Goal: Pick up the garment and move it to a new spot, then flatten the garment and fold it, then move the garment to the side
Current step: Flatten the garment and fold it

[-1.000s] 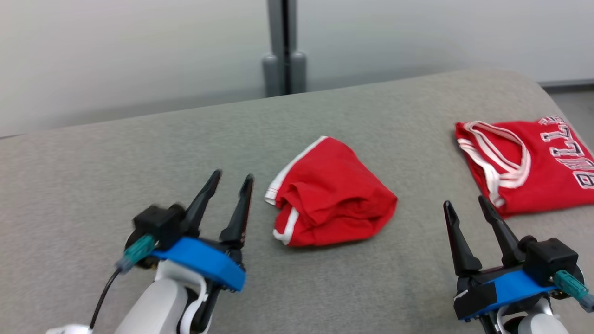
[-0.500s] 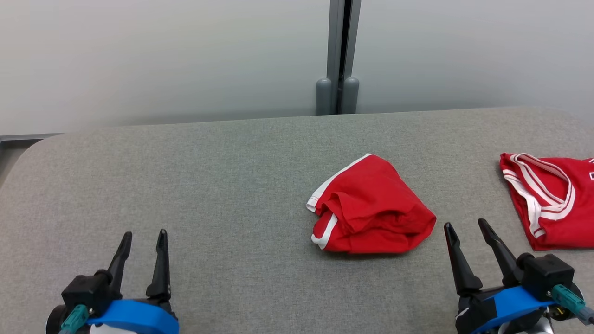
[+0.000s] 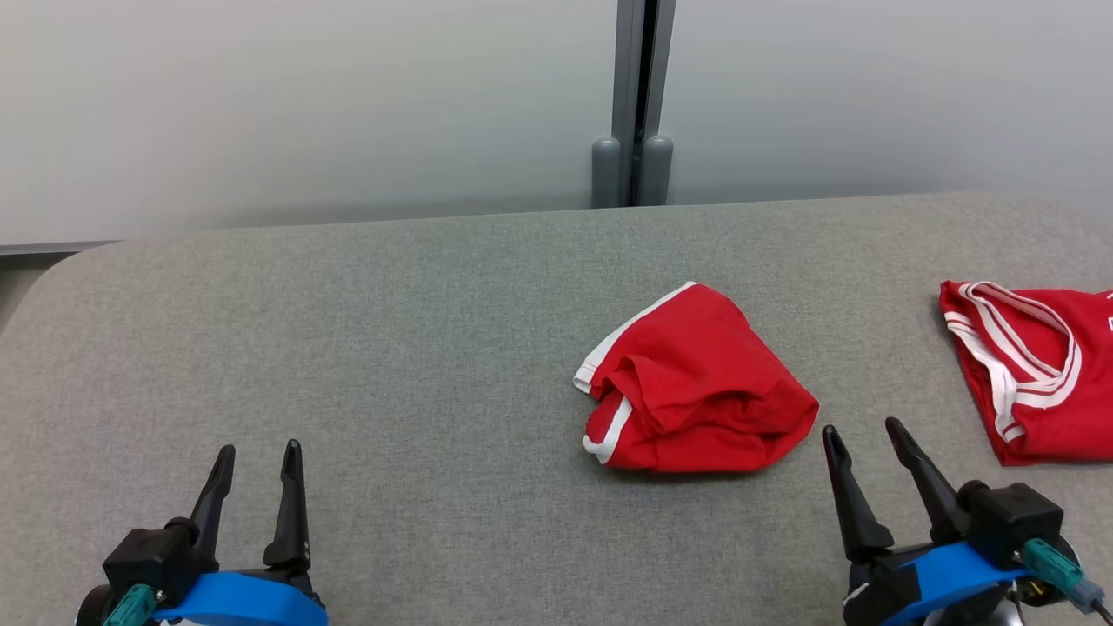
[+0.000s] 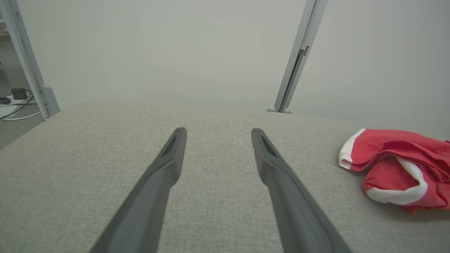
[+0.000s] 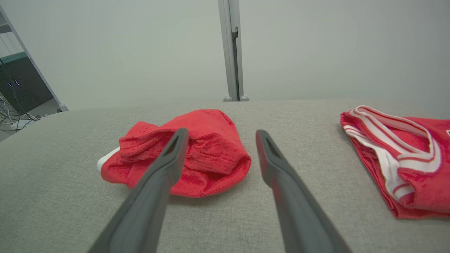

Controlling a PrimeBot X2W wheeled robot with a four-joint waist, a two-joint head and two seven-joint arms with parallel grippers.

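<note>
Since a second ago our left gripper (image 3: 261, 448) has drawn back from just beside the red garment (image 3: 696, 382) to the lower left of the head view, now well apart from it. The head camera has swung too, so the whole scene sits differently. Its jaws stand wide apart with nothing between them but bare grey table (image 3: 348, 330).

Our right gripper (image 3: 861, 426) also has its jaws spread wide and holds nothing. It hangs just beside the garment's near right corner. In the head view a thin strip of table shows between fingertip and cloth. In the right wrist view one finger crosses in front of the cloth and hides part of it.

We see the garment crumpled, red with white trim, lying right of the table's middle. Both gripper bodies are cut off by the bottom edge of the head view.

At the far right lies a red jersey (image 3: 1035, 374) with white striped trim, cut off by the frame edge. Only a sliver of white print shows at that edge, too little for us to read.
</note>
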